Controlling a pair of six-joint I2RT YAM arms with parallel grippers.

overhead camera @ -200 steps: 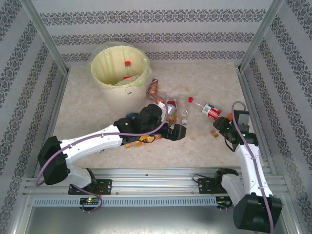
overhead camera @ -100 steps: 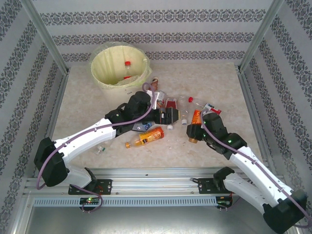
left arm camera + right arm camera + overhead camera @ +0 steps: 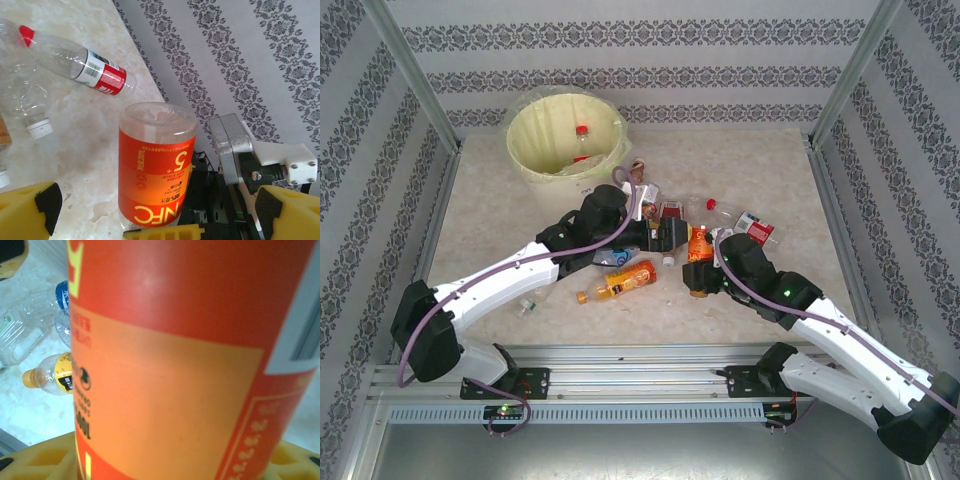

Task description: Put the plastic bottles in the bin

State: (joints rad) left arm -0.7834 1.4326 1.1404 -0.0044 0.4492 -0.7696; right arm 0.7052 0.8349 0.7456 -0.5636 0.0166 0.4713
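Right claw [image 3: 706, 268]: closed part-way on an orange-labelled bottle [image 3: 699, 245], yellow fingers [image 3: 40, 462] pressed against the label low on the body. The bottle is clear of the bench [image 3: 500, 220]. In the left wrist view its base faces the camera and the label print reads upside down.

Left claw [image 3: 672, 237]: jaws wide apart, nothing between them. It sits just to the left of the held bottle, which lies straight ahead of it without touching either pad.

Bin [image 3: 565, 140]: behind and to the left of the left claw, well apart from the right claw. A red-capped bottle [image 3: 582, 134] is inside it.

Loose bottles on the bench:
- red-labelled, red-capped bottle [image 3: 85, 62], lying flat beyond the held bottle, to the right claw's far side;
- clear white-capped bottle [image 3: 25, 100], beside that one;
- orange bottle [image 3: 620, 282], lying on the near side of the left claw;
- blue-labelled bottle [image 3: 615, 258], under the left wrist;
- several more crowded just behind the left claw; count unclear.
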